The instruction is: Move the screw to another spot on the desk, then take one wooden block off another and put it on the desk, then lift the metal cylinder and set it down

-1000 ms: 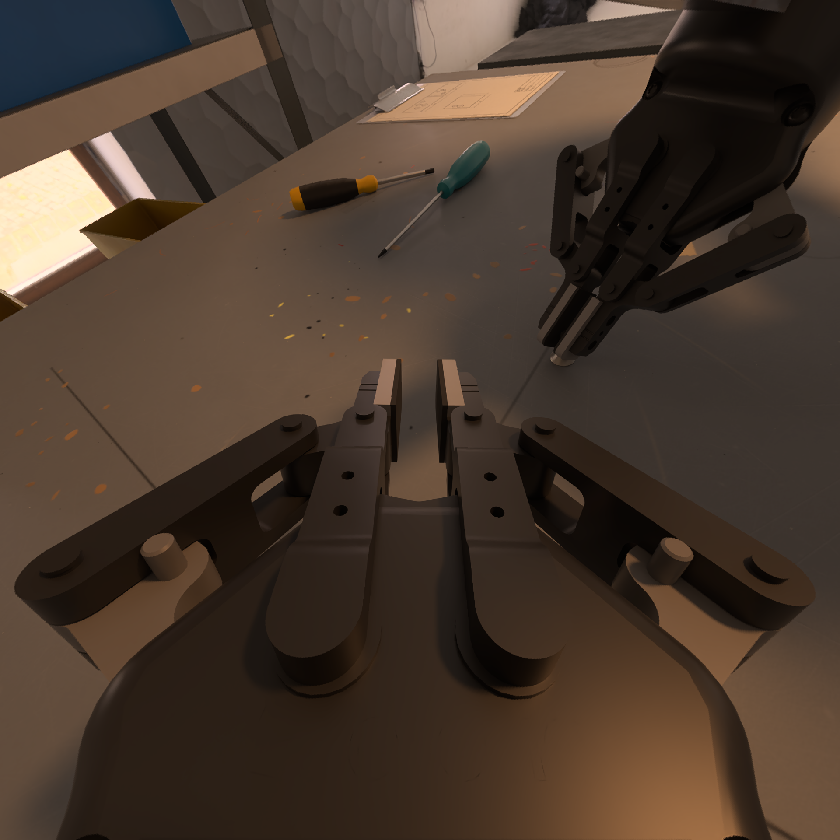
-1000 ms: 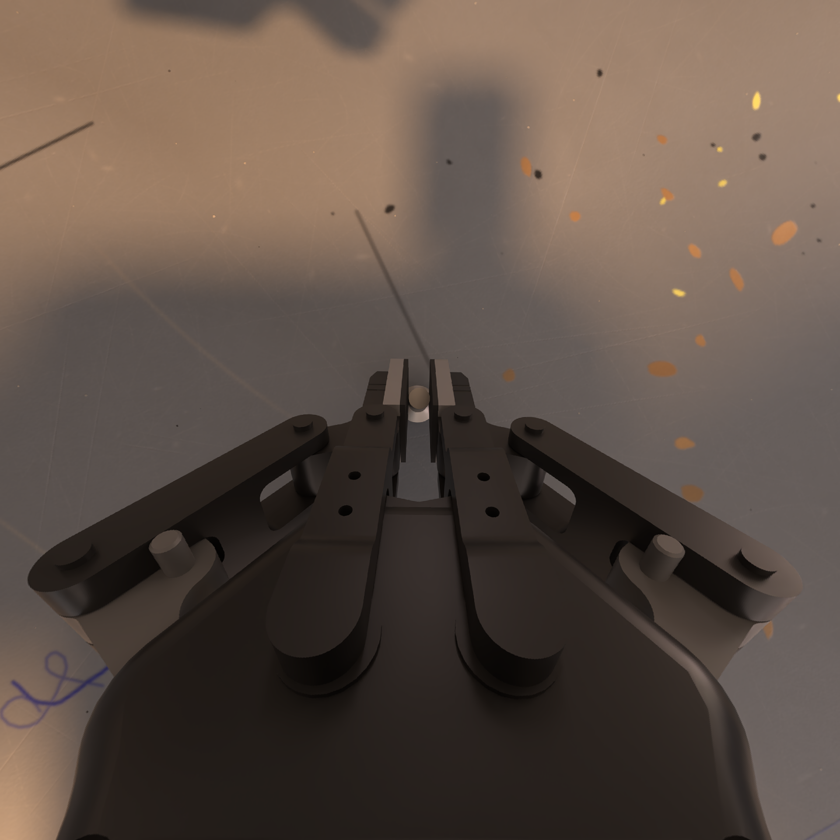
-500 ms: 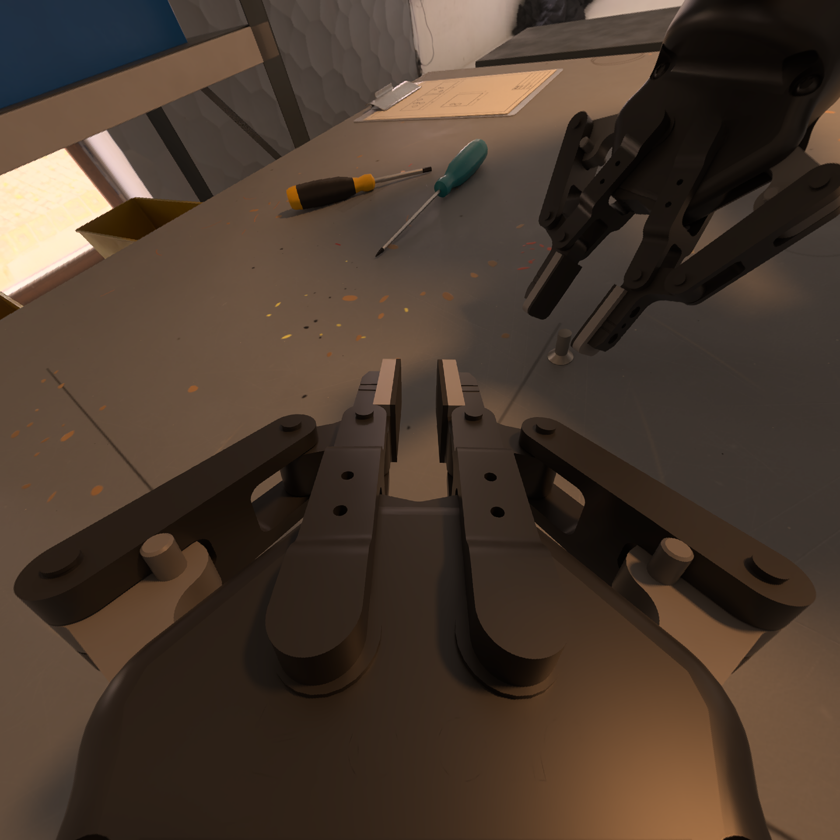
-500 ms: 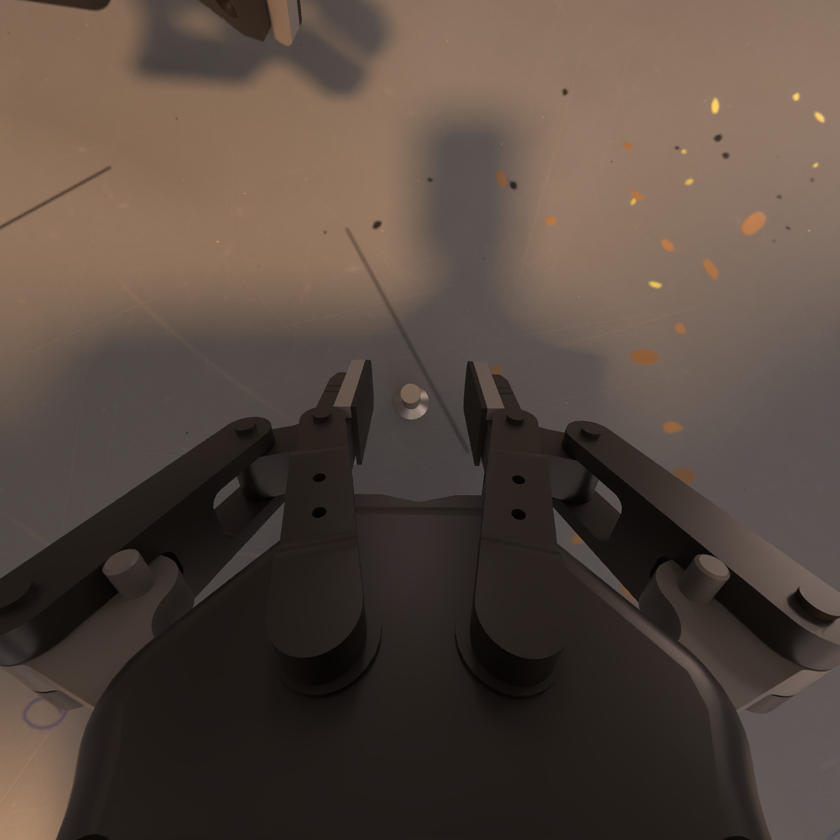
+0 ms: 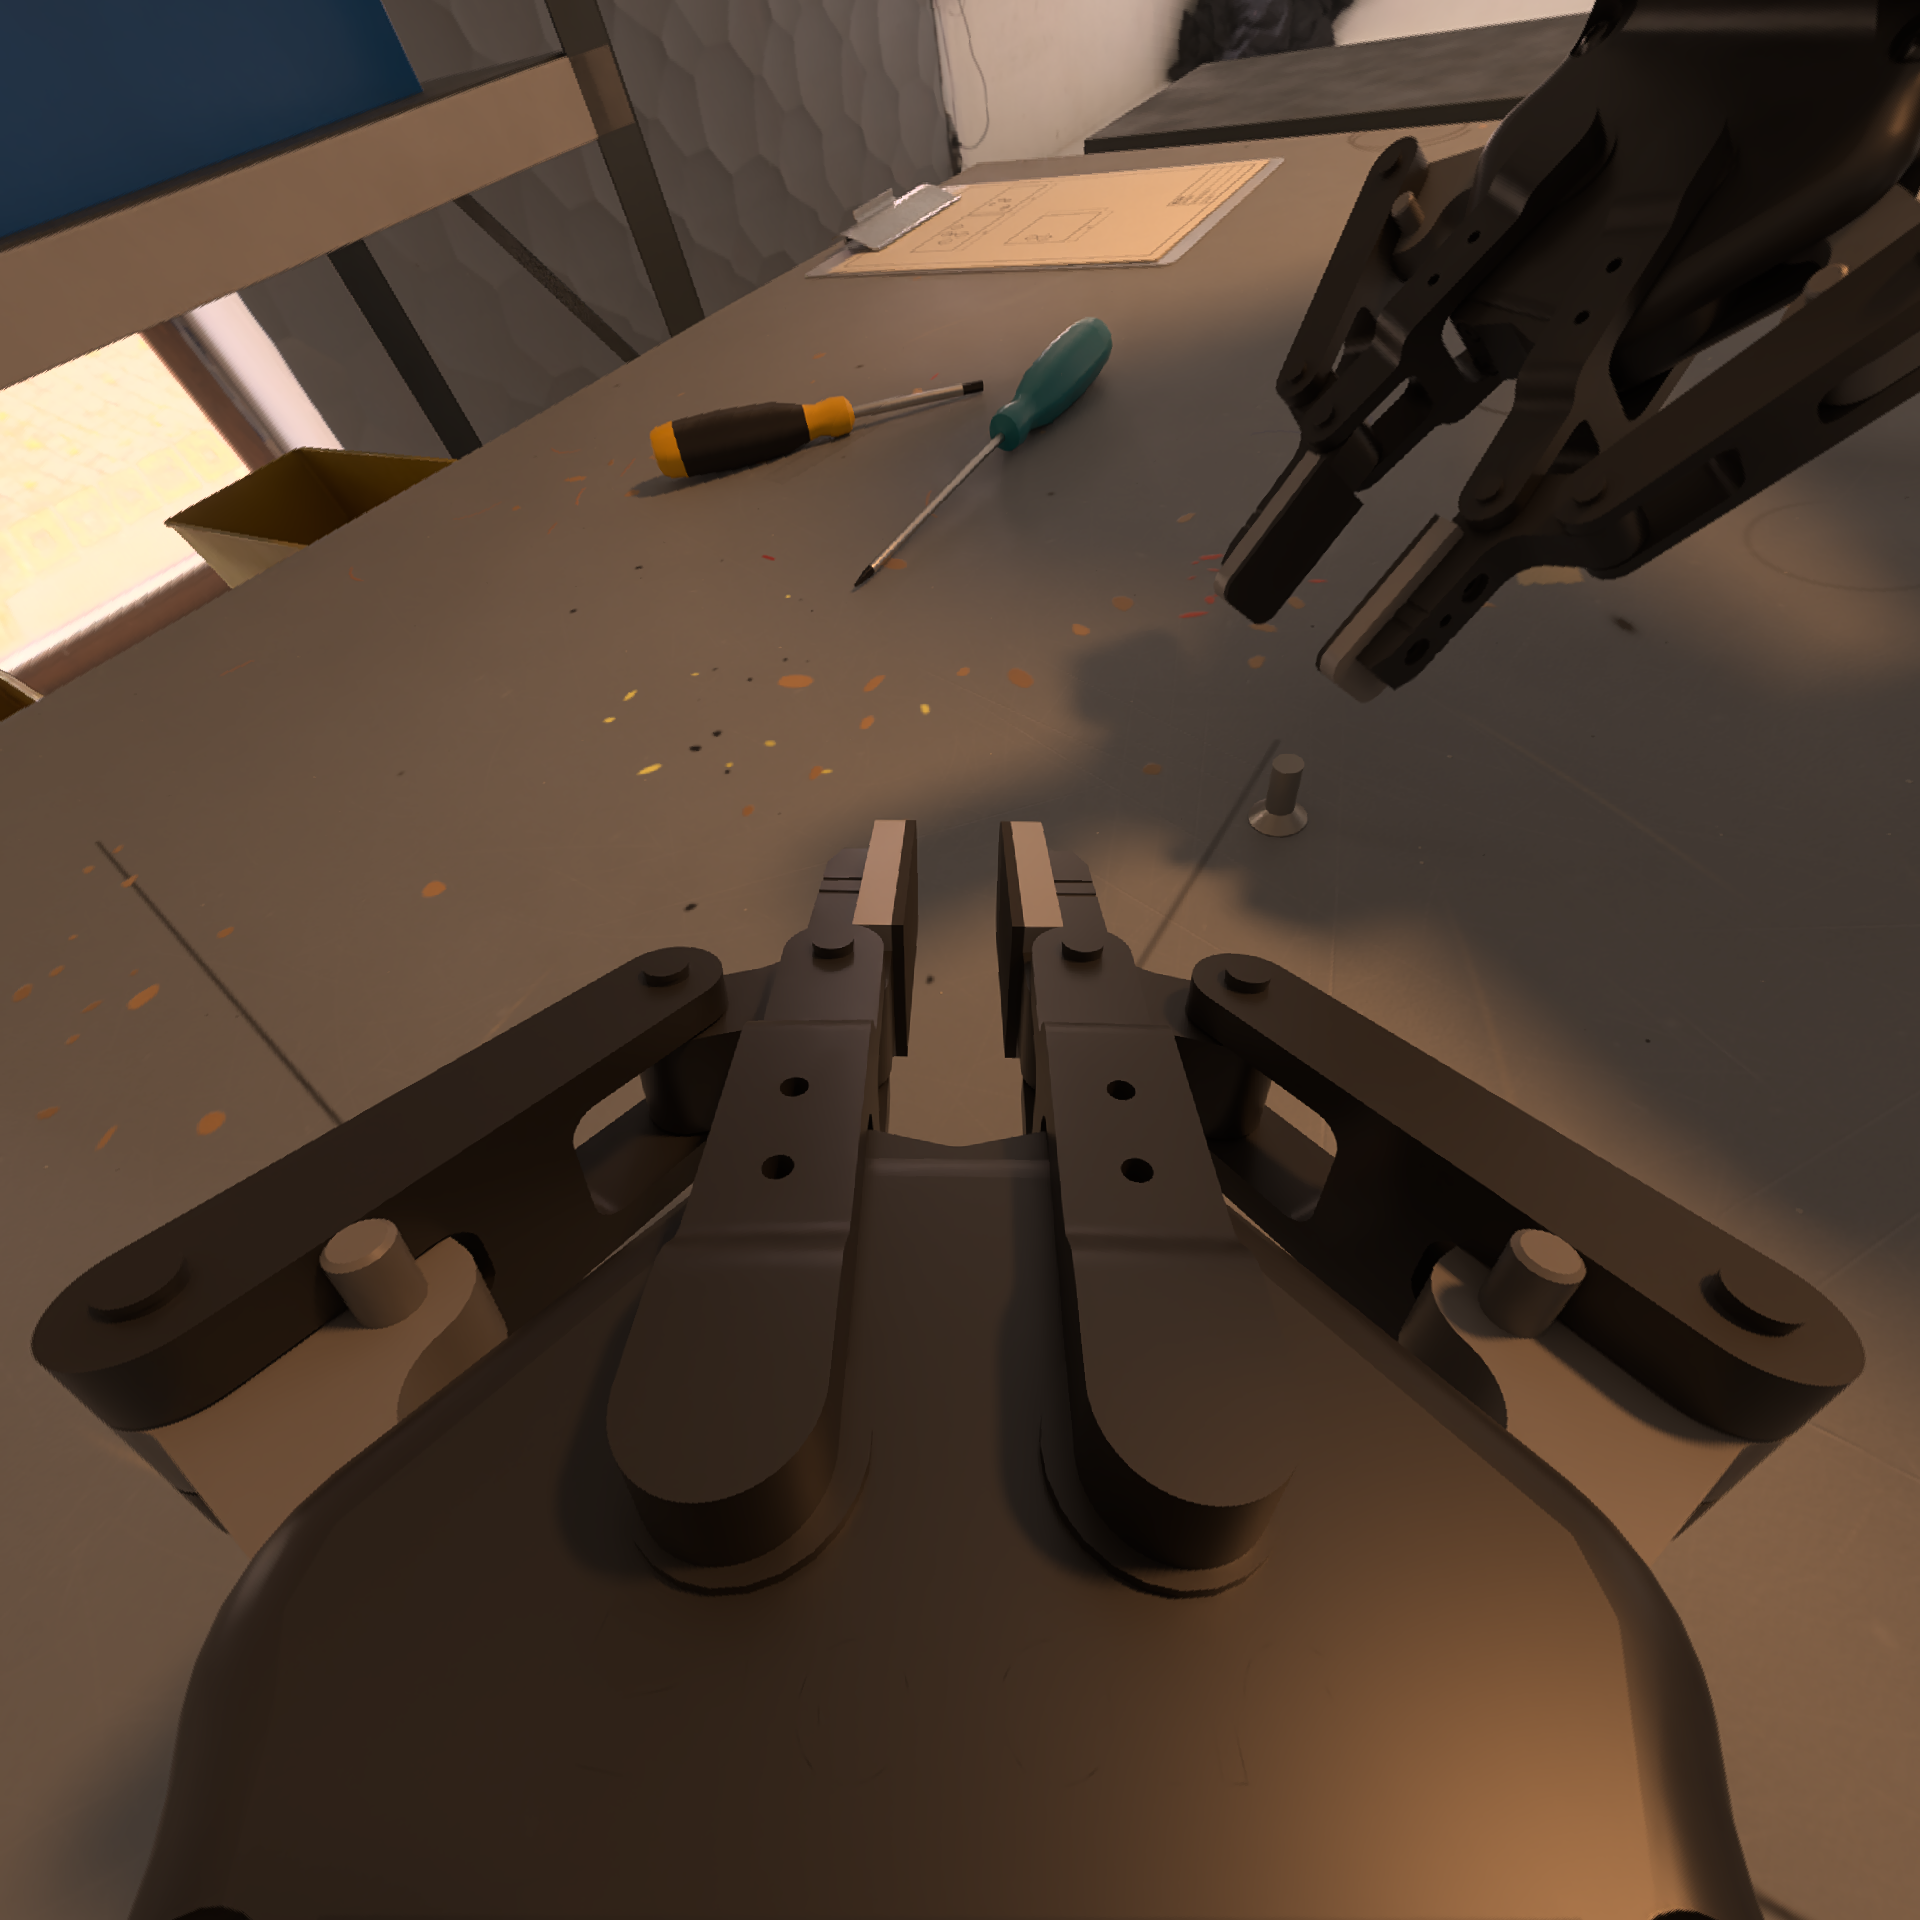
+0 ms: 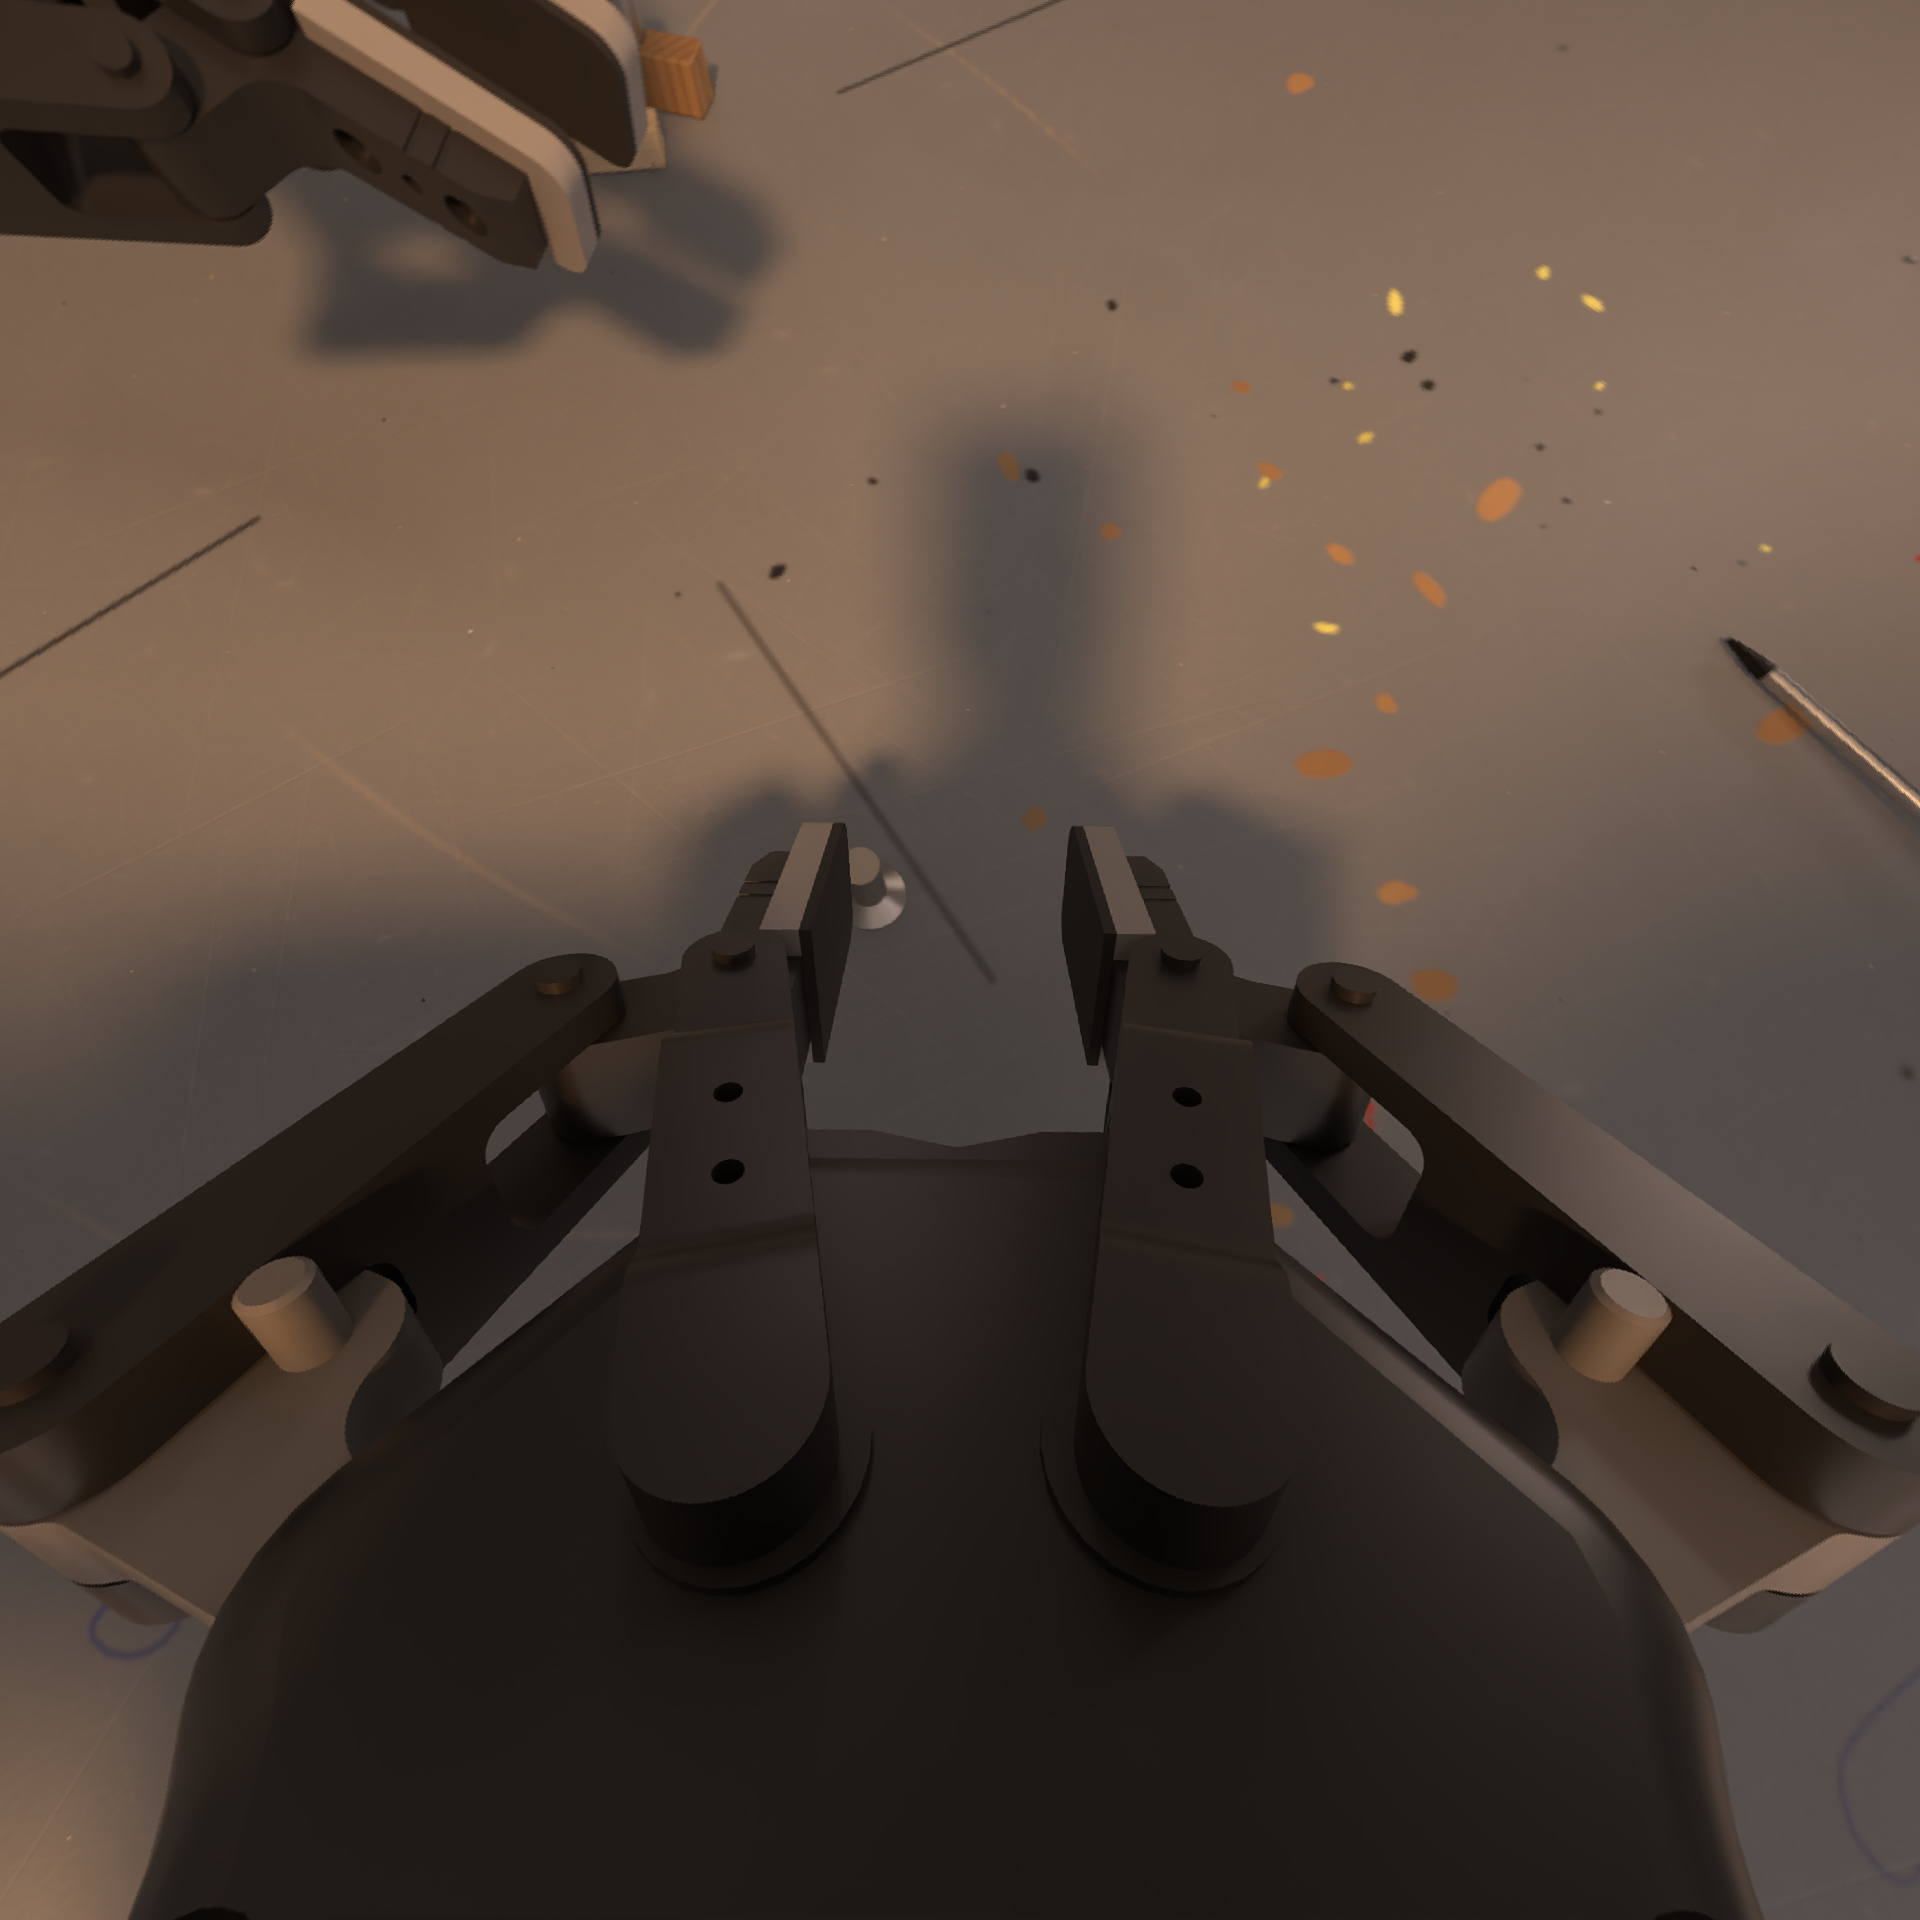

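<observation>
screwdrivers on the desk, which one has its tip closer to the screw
The teal-handled screwdriver: its thin shaft ends nearer the screw. The black-and-orange-handled screwdriver lies farther off, its tip pointing at the teal handle.

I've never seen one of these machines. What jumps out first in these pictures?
Two dark claws: the right gripper hangs open above a small screw standing head-down on the grey desk. Nearer the camera, the left gripper has its jaws narrowly apart, holding nothing. Two screwdrivers, one teal-handled and one black-and-orange, lie farther back.
</observation>
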You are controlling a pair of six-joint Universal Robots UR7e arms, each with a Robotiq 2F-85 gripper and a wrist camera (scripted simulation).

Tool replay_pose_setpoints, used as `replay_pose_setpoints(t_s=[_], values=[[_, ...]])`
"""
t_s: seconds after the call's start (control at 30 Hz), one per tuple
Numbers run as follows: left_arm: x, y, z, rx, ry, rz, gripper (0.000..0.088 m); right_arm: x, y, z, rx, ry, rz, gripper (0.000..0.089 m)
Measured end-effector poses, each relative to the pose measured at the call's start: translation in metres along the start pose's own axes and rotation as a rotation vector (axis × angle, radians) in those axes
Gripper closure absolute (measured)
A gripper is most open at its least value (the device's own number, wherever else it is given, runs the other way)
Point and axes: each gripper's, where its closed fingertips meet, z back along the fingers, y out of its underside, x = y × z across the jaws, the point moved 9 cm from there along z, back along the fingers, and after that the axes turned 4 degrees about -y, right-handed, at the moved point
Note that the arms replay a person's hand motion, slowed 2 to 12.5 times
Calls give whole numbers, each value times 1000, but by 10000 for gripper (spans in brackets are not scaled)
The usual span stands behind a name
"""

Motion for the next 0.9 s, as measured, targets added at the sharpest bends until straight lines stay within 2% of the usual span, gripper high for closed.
replay_pose_setpoints(t_s=[0.77, 0.9], values=[[1, 1, -1, 4, -4, 18, 744, -34, 36, 45, -72, 220, -205, 522], [2, 1, 0, 2, -6, 23, 713, -39, 43, 50, -79, 254, -242, 523]])
